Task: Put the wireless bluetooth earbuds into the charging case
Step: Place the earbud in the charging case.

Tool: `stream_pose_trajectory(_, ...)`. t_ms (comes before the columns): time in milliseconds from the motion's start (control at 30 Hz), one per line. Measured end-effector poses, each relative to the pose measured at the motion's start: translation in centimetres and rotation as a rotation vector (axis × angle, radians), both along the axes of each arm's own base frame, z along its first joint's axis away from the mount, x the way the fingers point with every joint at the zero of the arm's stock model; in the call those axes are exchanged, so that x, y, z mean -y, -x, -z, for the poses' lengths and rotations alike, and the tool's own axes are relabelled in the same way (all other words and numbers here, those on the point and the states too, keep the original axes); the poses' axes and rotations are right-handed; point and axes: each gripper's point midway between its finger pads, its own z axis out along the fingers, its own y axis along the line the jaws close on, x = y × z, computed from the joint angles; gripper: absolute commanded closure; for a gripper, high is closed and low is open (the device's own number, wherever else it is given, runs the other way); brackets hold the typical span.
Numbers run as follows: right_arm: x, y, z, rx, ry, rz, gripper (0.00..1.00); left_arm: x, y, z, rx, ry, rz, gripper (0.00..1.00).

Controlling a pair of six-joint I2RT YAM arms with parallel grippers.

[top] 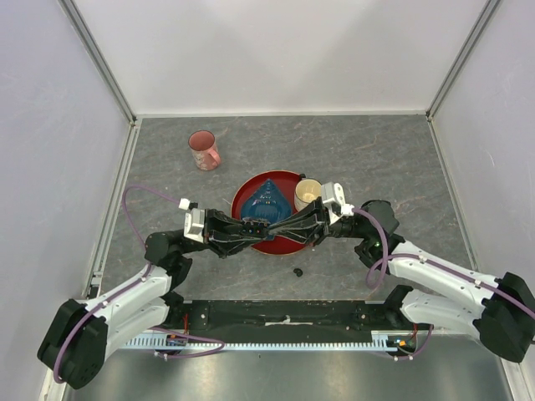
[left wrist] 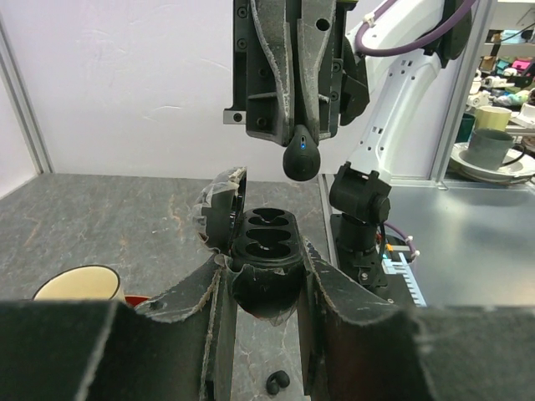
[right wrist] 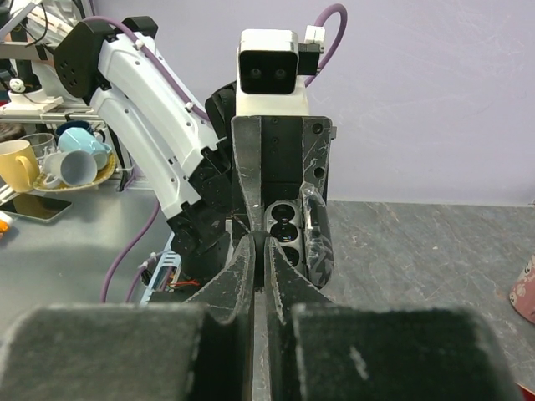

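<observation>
The black charging case [left wrist: 266, 251] is open, its lid [left wrist: 221, 213] tipped to the left, and its sockets face up. My left gripper [left wrist: 266, 280] is shut on the case's lower body. Right above the case, my right gripper [left wrist: 301, 134] is shut on one black earbud [left wrist: 301, 159], which hangs a short way over the sockets. From the right wrist, that earbud [right wrist: 261, 237] shows between the closed fingers of the right gripper [right wrist: 260, 247], with the case [right wrist: 285, 230] just beyond. Seen from above, both grippers [top: 249, 230] [top: 280, 227] meet over the plate. Another earbud [top: 298, 271] [left wrist: 277, 382] lies on the table.
A red plate [top: 241, 194] holds a blue folded object [top: 267, 200]. A yellow cup [top: 308, 194] stands at the plate's right rim. A pink mug [top: 203, 150] sits further back on the left. White walls enclose the grey table.
</observation>
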Motion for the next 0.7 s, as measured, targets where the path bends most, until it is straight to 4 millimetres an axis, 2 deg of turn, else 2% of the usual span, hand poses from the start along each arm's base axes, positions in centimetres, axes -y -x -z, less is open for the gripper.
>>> stream_pose_trajectory(700, -2.0, -0.8, 1.4, 0.045, 0.086, 0.038, 1.0, 0.1, 0.5, -0.3, -0.006, 0.002, 0.036, 0.98)
